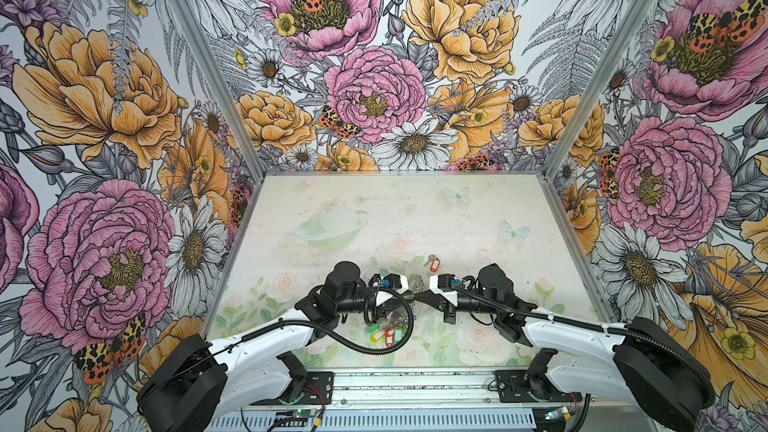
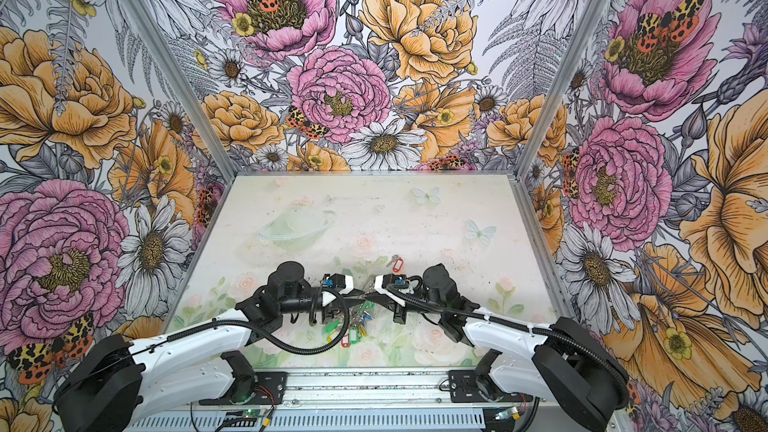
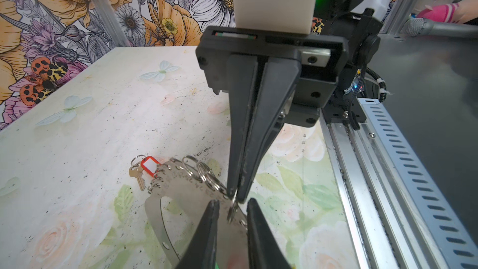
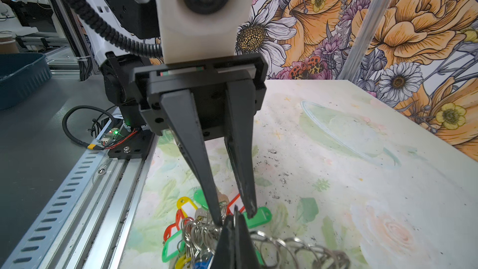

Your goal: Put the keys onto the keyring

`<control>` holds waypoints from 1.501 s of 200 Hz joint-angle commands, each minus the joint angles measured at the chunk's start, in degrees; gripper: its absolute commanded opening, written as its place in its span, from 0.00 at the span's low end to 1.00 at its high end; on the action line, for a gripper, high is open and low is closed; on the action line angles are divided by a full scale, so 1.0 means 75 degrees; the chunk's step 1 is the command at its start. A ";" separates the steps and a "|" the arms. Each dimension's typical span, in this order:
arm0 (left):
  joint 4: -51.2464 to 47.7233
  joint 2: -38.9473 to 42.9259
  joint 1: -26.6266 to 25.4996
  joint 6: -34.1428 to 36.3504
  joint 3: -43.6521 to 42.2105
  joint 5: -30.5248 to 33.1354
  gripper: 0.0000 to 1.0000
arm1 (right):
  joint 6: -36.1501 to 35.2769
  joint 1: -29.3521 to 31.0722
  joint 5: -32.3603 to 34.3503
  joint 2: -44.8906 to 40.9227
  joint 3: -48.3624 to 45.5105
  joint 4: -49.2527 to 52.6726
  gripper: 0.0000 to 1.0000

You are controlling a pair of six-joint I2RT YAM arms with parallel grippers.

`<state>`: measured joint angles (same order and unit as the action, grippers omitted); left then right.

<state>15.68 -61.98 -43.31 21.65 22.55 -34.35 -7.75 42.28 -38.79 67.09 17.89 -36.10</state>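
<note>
Surface: pale table [image 1: 374, 209], flowered walls [image 1: 374, 76].
Keys [image 3: 144, 168]: on table beside keyring [image 3: 186, 192].
Right gripper [image 3: 236, 197]: clamped on keyring's split ring [image 3: 231, 212].
Left gripper [image 4: 234, 218]: fingers apart around it.
Tip: steady ring; right fetches keys.

**Robot arms:** two, a left arm [image 1: 266, 338] and a right arm [image 1: 569, 334].
**End effectors:** two, a left end effector [image 3: 232, 203] and a right end effector [image 4: 234, 218].
**Table** [image 1: 415, 209]: one.
**Keyring** [image 3: 186, 192]: one grey plate with one oval hole.
**Split rings** [image 3: 204, 174] on its edge: many, too crowded to count.
**Keys** [image 3: 139, 177]: one loose set with one red tag [image 3: 149, 166]; one key or two, cannot tell.
**Tags bunched on the plate:**
- green tags [image 4: 258, 216]: at least three
- yellow tags [image 4: 185, 204]: two
- red tags [image 4: 170, 229]: at least two
- blue tag [image 4: 201, 265]: one
</note>
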 commanded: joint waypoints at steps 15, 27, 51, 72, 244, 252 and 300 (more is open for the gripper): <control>0.0135 -0.0241 0.0108 0.0149 -0.0054 -0.0377 0.15 | 0.0203 -0.0071 -0.0254 -0.0186 -0.0101 -0.0750 0.00; 0.0138 -0.0296 0.0109 0.0137 -0.0030 -0.0399 0.12 | 0.0220 -0.0071 -0.0266 -0.0156 -0.0101 -0.0783 0.00; 0.0193 -0.0280 0.0138 0.0107 -0.0035 -0.0376 0.07 | 0.0224 -0.0070 -0.0288 -0.0115 -0.0123 -0.0816 0.00; 0.0314 -0.0233 0.0158 0.0054 -0.0091 -0.0388 0.05 | 0.0212 -0.0069 -0.0312 -0.0068 -0.0106 -0.0827 0.00; 0.0428 -0.0315 0.0184 -0.0124 -0.0035 -0.0143 0.00 | 0.0370 -0.0083 -0.0265 0.0188 -0.0068 -0.1116 0.07; 0.0428 -0.0316 0.0183 -0.0121 -0.0030 -0.0027 0.00 | 0.0421 -0.0105 -0.0187 0.0106 -0.0096 -0.1099 0.14; 0.0468 -0.0259 0.0137 -0.0111 -0.0049 0.0585 0.00 | 0.1324 -0.0561 0.0956 -0.1108 -0.0279 -0.0512 0.32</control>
<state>16.78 -64.29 -42.15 21.02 22.55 -33.43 -2.50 39.72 -37.76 63.48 16.12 -41.65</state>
